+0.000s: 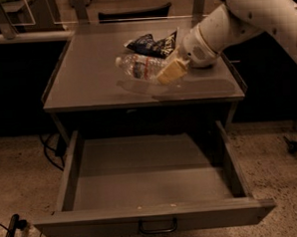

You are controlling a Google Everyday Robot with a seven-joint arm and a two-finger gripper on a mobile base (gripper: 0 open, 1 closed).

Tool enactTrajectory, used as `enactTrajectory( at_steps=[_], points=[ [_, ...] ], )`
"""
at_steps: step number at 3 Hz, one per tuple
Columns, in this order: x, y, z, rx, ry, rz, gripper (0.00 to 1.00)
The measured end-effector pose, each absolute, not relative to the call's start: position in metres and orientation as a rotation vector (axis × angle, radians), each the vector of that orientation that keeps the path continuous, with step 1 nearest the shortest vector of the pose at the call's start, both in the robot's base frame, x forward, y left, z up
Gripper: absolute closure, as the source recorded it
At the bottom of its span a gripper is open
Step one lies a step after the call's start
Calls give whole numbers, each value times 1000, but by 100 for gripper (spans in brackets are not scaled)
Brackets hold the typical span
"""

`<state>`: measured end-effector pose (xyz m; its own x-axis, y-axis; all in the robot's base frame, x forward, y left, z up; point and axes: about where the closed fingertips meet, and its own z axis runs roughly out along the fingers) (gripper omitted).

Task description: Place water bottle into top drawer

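Holding water bottle sideways in my gripper, clamped at one end; top drawer open at 6 o'clock. Risk: bottle pivots loose, lands outside drawer.
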<state>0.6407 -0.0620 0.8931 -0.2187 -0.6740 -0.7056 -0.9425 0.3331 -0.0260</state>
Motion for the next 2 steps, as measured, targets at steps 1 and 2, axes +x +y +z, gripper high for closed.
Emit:
enactTrajectory(
  at_steps=[1,2],
  points=[
    [601,-83,878,-1368,2006,562,100],
    [559,-100,856,-1315,2034,584,100]
  ],
)
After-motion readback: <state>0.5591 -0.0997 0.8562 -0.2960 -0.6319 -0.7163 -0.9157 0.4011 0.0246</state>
